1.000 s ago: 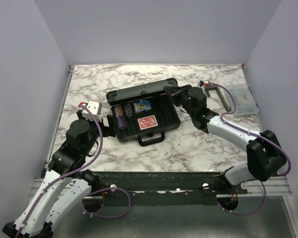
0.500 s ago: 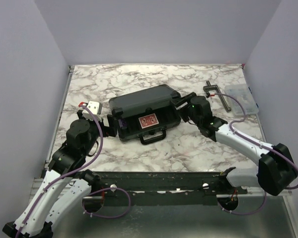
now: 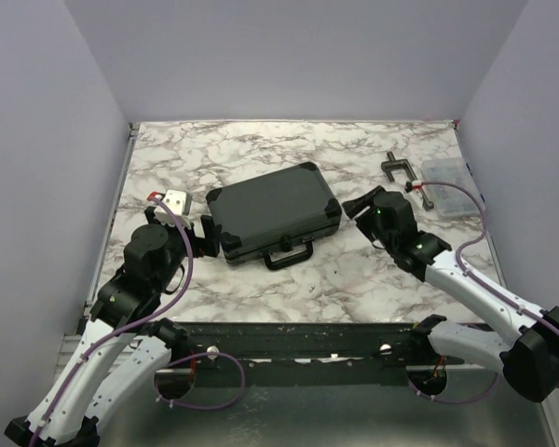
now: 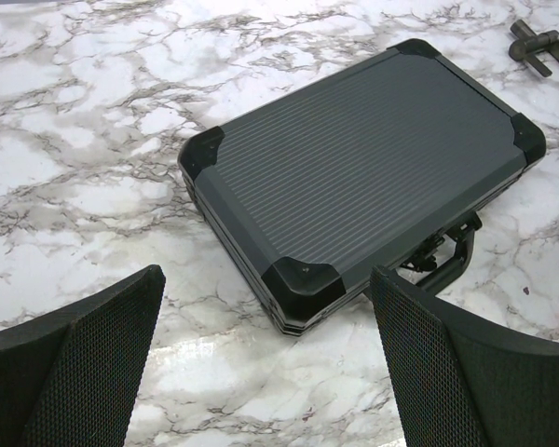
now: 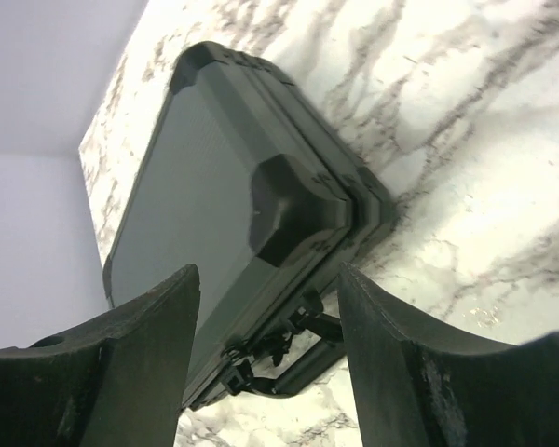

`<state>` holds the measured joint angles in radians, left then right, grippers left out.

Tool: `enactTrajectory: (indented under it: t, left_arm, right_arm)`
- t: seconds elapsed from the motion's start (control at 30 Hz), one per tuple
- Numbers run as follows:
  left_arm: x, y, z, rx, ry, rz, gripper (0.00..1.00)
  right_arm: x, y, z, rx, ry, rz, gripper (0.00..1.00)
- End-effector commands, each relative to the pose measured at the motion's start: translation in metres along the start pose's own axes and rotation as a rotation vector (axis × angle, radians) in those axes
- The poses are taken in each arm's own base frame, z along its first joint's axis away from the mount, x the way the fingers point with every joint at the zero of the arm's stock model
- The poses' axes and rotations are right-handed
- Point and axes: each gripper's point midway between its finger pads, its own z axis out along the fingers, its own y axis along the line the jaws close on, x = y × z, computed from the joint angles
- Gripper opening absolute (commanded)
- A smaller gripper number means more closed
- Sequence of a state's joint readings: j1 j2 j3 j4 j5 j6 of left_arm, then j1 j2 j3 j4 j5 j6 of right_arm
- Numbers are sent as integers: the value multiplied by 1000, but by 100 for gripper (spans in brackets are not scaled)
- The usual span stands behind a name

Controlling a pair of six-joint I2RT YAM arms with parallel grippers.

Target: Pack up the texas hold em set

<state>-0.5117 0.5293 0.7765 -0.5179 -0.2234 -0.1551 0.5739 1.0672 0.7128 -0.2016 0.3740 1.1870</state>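
The texas hold em set's black hard case (image 3: 272,209) lies flat on the marble table with its lid down and its handle (image 3: 289,254) toward the near edge. Cards and chips are hidden inside. My left gripper (image 3: 208,233) stands open just off the case's near left corner, touching nothing. The left wrist view shows the ribbed lid (image 4: 373,168) and handle (image 4: 447,265) beyond my left gripper (image 4: 267,273). My right gripper (image 3: 359,203) is open just right of the case, apart from it. In the right wrist view my right gripper (image 5: 267,270) frames the case corner (image 5: 289,209) and handle (image 5: 298,368).
A dark T-shaped metal tool (image 3: 405,172) lies at the back right, also visible as the tool (image 4: 545,47) in the left wrist view. A clear plastic compartment box (image 3: 447,186) sits beside it near the right wall. Lilac walls enclose the table on three sides.
The case lid has swung down from open to shut, hiding cards and chips. My right gripper let go of the lid, opened and drew back to the right. The left arm stayed still.
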Motion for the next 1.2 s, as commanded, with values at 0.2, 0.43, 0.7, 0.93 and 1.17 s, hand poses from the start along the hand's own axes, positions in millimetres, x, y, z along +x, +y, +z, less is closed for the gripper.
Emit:
enactTrajectory:
  t: [0.2, 0.43, 0.7, 0.93, 1.17]
  left_arm:
    - [2, -16, 1, 90, 18, -1, 90]
    - [6, -38, 2, 207, 55, -2, 84]
    - [19, -75, 4, 411, 142, 4, 65]
    - [39, -85, 25, 438, 268, 7, 54]
    - [58, -66, 49, 302, 370, 23, 54]
  right_arm:
    - [23, 94, -8, -351, 202, -322, 61]
    - [75, 129, -11, -519, 414, -424, 56]
    - [126, 119, 15, -491, 532, -508, 53]
    - [153, 58, 49, -350, 555, -518, 51]
    - [192, 4, 91, -251, 606, -519, 48]
